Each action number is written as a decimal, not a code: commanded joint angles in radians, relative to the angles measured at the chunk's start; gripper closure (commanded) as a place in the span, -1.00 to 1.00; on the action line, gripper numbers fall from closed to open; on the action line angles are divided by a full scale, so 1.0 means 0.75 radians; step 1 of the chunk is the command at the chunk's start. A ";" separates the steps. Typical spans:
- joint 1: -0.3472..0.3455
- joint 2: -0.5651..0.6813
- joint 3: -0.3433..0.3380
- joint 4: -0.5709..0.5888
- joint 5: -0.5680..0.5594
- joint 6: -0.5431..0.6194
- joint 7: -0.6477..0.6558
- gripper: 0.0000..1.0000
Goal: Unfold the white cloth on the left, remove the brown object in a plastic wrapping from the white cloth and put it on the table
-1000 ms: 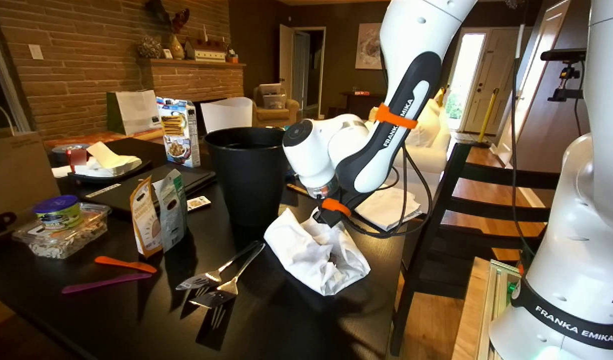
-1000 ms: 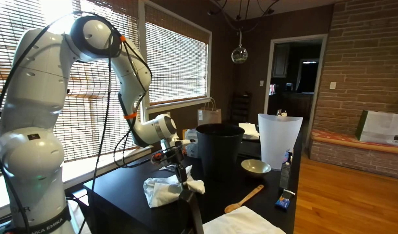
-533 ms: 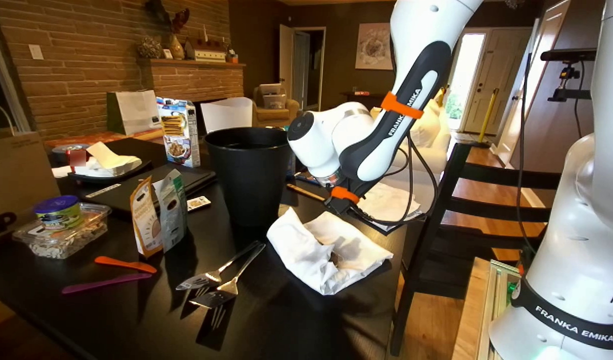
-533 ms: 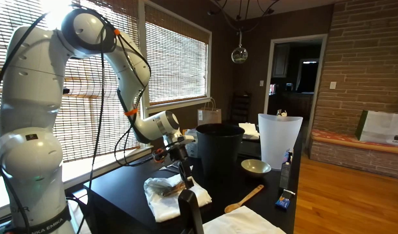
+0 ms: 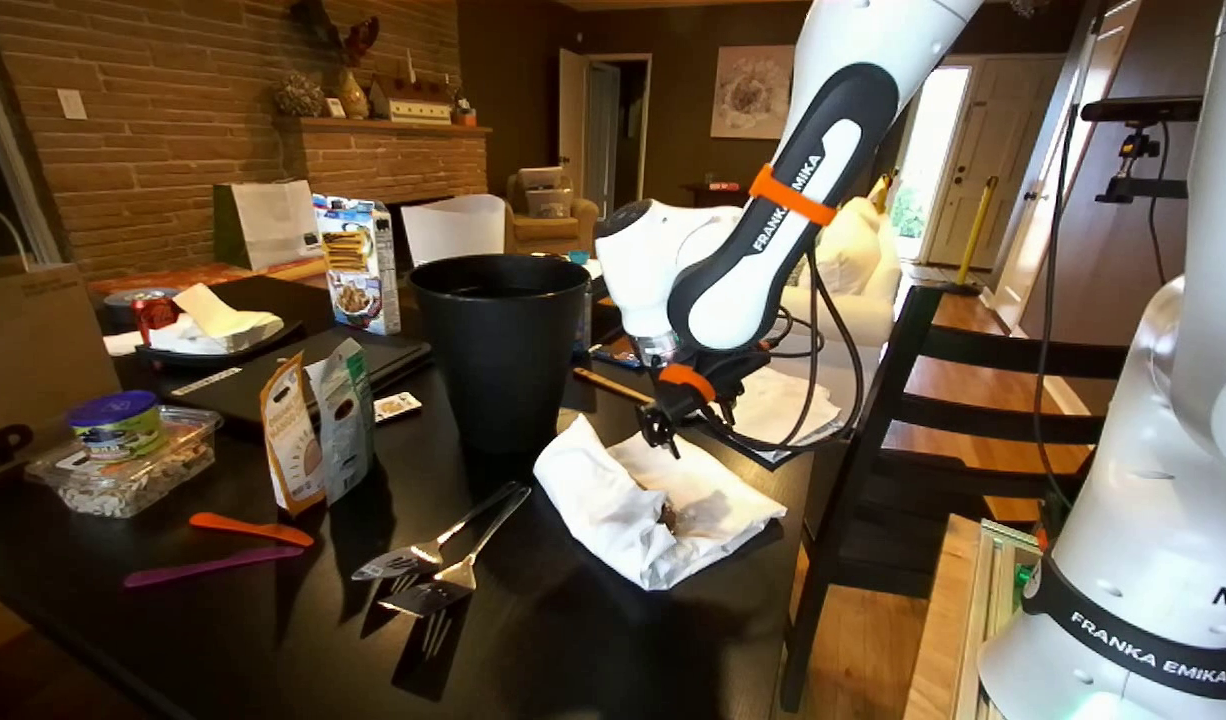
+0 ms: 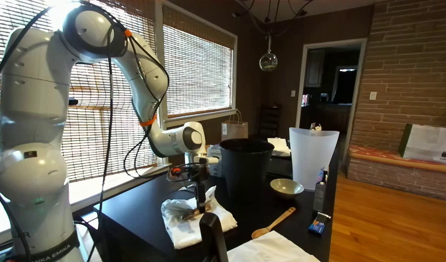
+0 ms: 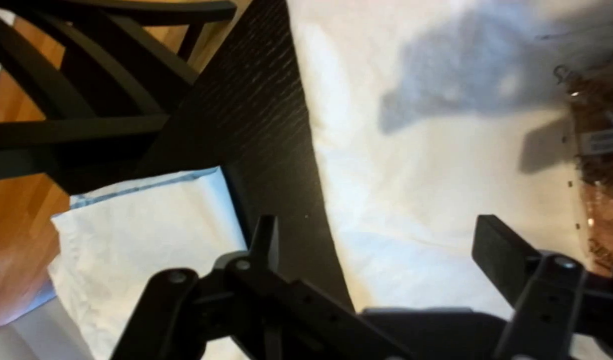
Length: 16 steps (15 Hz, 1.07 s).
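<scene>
Gripper point(image 7: 379, 242) above wht cloth point(image 7: 431, 190), jaws apart; brown pkt point(image 7: 606, 200) on cloth, cloth on tabletop point(image 7: 271, 130) nr bin point(image 5: 498, 370).

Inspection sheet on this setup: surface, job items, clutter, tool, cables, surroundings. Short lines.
Surface: dark table; spills: nothing seen.
White cloth: partly unfolded, wrinkled.
Brown object in plastic wrapping: on the white cloth, not yet on the bare tabletop.
Clutter: black bin beside the white cloth; metal servers, orange utensil, purple utensil, wooden spoon, bowl, separate folded cloth.
Tool: open, over the white cloth, nothing held; contact at the tips unclear.
Cables: slack loops beside the arm; contact with the tabletop unclear.
Surroundings: black chair at the table edge; window blinds; people: nothing seen.
</scene>
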 commanded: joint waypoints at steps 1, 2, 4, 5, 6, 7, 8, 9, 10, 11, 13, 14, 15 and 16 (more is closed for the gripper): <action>-0.059 -0.059 0.039 -0.047 0.351 0.066 -0.227 -1.00; -0.075 -0.052 0.060 -0.042 0.464 0.056 -0.294 -1.00; -0.092 -0.041 0.090 -0.039 0.683 0.029 -0.426 -1.00; -0.065 -0.036 0.072 -0.034 0.783 0.016 -0.484 -1.00; -0.066 -0.025 0.080 -0.027 0.877 -0.001 -0.541 -1.00; -0.067 -0.014 0.088 -0.024 0.971 -0.012 -0.601 -1.00; -0.066 -0.006 0.095 -0.024 1.061 -0.021 -0.660 -1.00; -0.062 0.004 0.101 -0.024 1.130 -0.018 -0.701 -1.00; -0.059 0.012 0.105 -0.025 1.190 -0.010 -0.740 -1.00; -0.057 0.018 0.109 -0.026 1.233 -0.003 -0.773 -1.00; -0.051 0.037 0.116 -0.028 1.288 0.012 -0.831 -1.00; -0.047 0.046 0.119 -0.028 1.307 0.019 -0.850 -1.00; -0.047 0.058 0.123 -0.028 1.332 0.026 -0.879 -1.00; -0.045 0.068 0.125 -0.029 1.346 0.044 -0.899 -1.00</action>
